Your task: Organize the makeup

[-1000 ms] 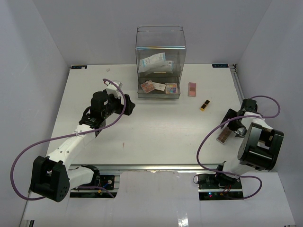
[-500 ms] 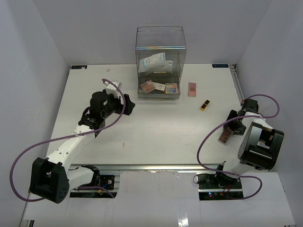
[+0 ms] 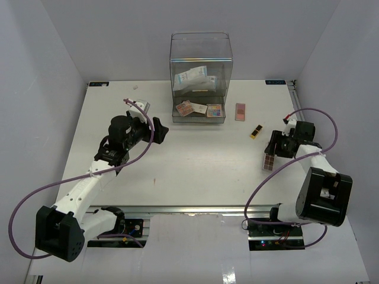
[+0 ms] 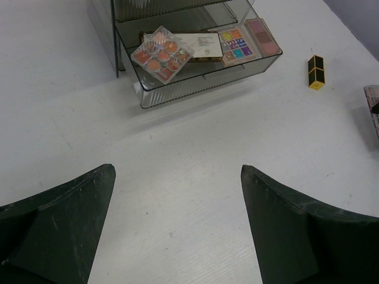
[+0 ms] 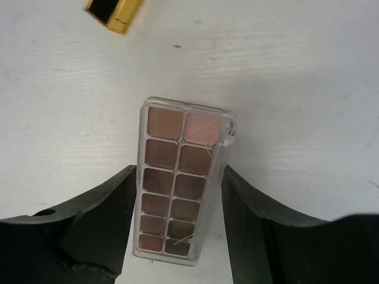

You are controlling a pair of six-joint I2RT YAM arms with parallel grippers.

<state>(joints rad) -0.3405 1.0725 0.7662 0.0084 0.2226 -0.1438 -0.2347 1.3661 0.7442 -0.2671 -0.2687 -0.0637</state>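
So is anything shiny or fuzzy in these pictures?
Right wrist view: the palette is sharp, the tube at the top edge a bit fuzzy. Left wrist view: the drawer has a ribbed front that catches light. Top view: soft even light, faint shadows, a shiny streak on the box.

No legible text; print on the white card (image 4: 198, 42) is blurred.

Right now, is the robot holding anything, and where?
The right gripper pinches the brown eyeshadow palette by its long edges, near the middle. The left gripper is open and empty.
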